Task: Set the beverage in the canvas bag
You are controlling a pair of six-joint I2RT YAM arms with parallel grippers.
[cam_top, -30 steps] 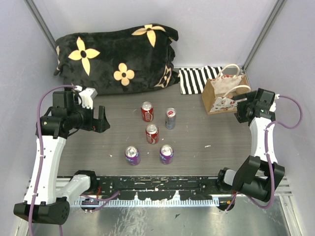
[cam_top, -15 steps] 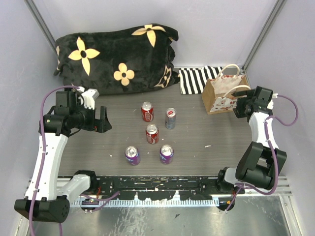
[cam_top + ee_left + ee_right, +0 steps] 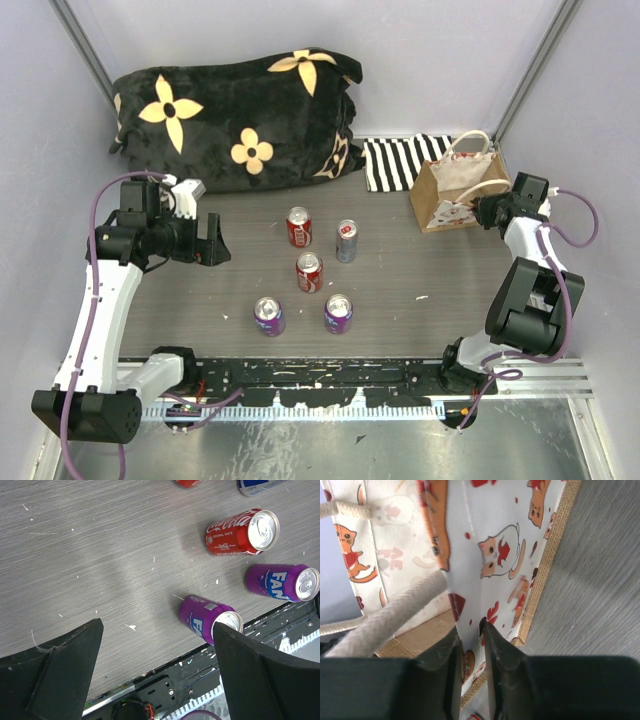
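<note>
Black floral cushion [image 3: 235, 115] and striped cloth [image 3: 400, 162] sit at the back. Five beverage cans [image 3: 309, 272] upright mid-table, to the right of left gripper [image 3: 213, 245], jaws spread wide, empty. Canvas bag [image 3: 455, 195] upright far right; right gripper [image 3: 470, 627] pinches its printed wall, rope handle [image 3: 385, 620] just beside.

Likely lab, plain booth walls [image 3: 450, 60], mounting rail [image 3: 400, 380]

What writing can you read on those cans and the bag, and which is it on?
"Coca-Cola", "ORIGINAL TASTE": red can.
"FAN": purple can at right, the rest turned away.
"FA": nearer purple can, the rest hidden.
Unreadable, cut off by the frame: blue can.
No words, only cat pictures: canvas bag.
</note>
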